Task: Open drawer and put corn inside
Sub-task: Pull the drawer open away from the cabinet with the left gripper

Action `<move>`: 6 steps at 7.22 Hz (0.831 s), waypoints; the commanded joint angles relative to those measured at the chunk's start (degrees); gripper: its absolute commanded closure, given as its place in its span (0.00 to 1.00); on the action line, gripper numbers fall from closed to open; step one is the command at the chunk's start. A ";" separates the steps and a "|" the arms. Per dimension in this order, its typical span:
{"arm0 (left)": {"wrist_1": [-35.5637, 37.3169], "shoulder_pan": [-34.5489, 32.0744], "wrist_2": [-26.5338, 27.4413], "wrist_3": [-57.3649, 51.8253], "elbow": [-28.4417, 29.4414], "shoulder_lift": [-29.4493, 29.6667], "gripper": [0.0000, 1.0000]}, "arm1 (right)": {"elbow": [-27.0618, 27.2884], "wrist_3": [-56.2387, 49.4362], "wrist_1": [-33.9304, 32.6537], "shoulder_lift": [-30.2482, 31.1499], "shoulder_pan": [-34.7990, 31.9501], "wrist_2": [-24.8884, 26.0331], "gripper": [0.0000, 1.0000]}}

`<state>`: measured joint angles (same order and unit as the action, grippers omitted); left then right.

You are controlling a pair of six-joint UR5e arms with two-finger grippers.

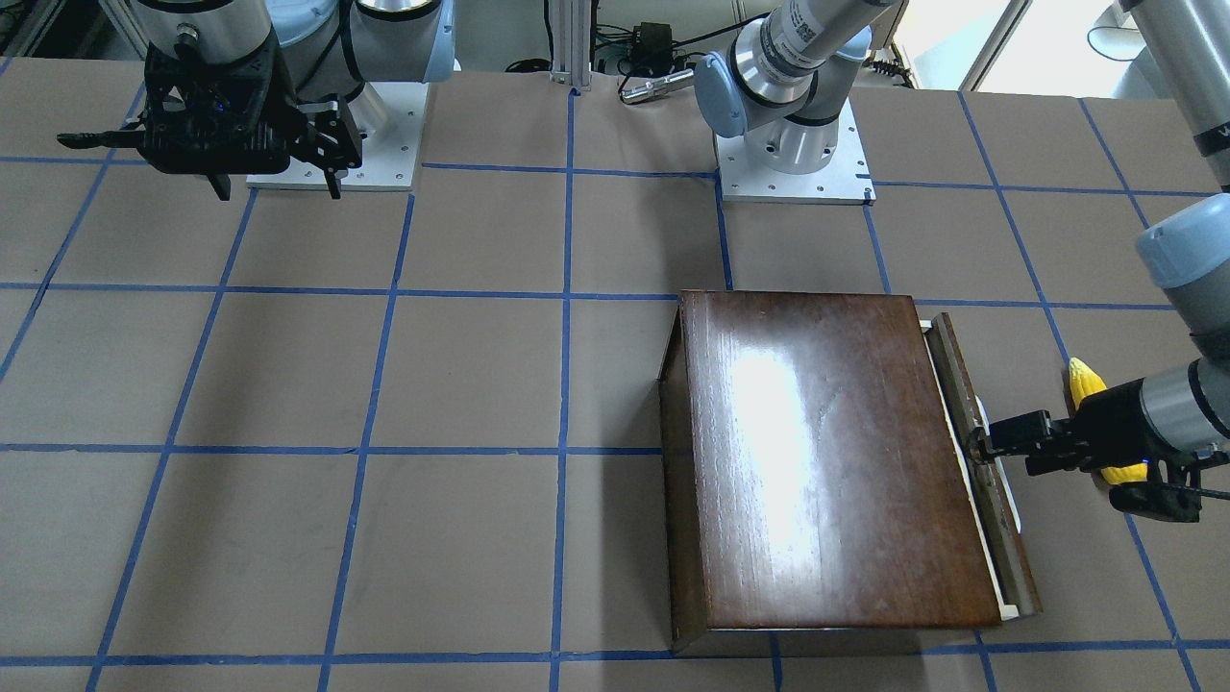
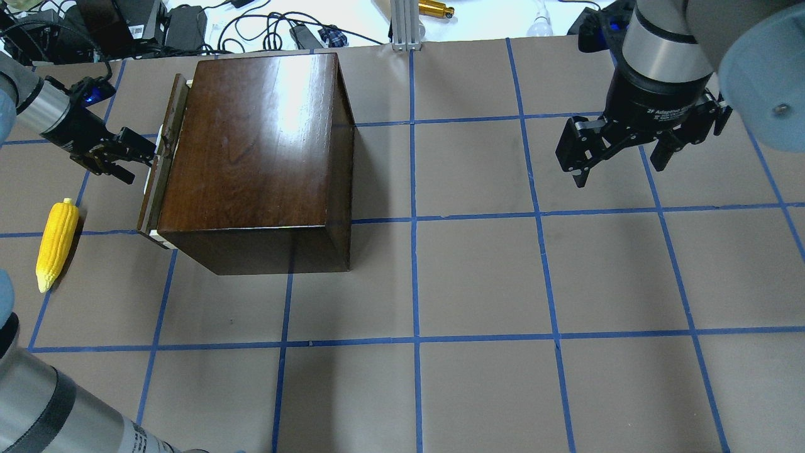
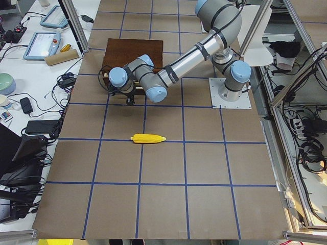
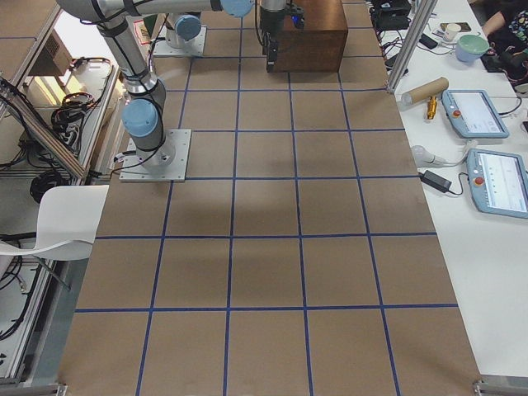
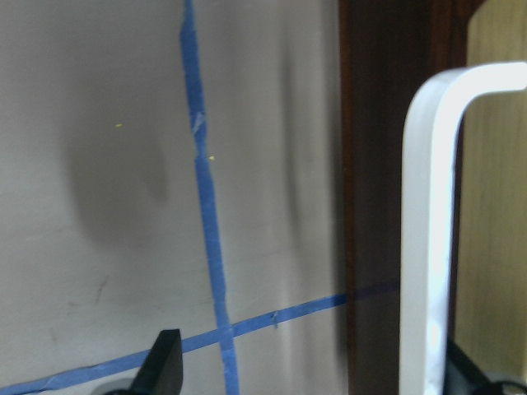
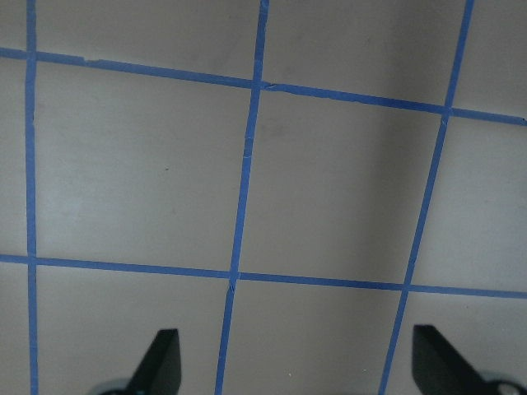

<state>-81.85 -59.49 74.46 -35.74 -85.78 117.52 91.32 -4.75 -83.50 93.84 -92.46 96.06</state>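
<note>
The dark-brown box (image 1: 826,452) stands on the table's left half and also shows in the overhead view (image 2: 251,138). Its drawer (image 1: 959,384) is out a small way, with a strip of pale wood behind the dark front panel (image 2: 160,189). My left gripper (image 1: 990,447) is open at the drawer's white handle (image 5: 428,247), which lies between the fingers, close to one of them. The yellow corn (image 2: 56,242) lies on the table just beyond the drawer front, behind the left wrist. My right gripper (image 2: 619,175) is open and empty, held high over the table's right half.
The two arm bases (image 1: 793,163) (image 1: 336,144) stand at the robot's edge of the table. Cables and power bricks (image 2: 182,25) lie past the far edge. A side table with tablets (image 4: 474,111) and a cardboard tube runs along it.
</note>
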 commanded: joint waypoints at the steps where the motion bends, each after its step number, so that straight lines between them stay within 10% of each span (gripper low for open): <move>1: 0.03 2.18 0.07 -0.81 -0.01 -0.01 0.00 | 0.00 -0.08 0.00 -0.06 0.00 0.00 0.00; 6: 0.20 5.18 0.25 -1.78 0.17 -0.01 0.00 | 0.00 0.00 0.00 -0.06 0.00 0.00 0.00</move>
<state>-81.72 -54.68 74.62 -37.34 -85.70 117.51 91.32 -4.81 -83.50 93.79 -92.46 96.07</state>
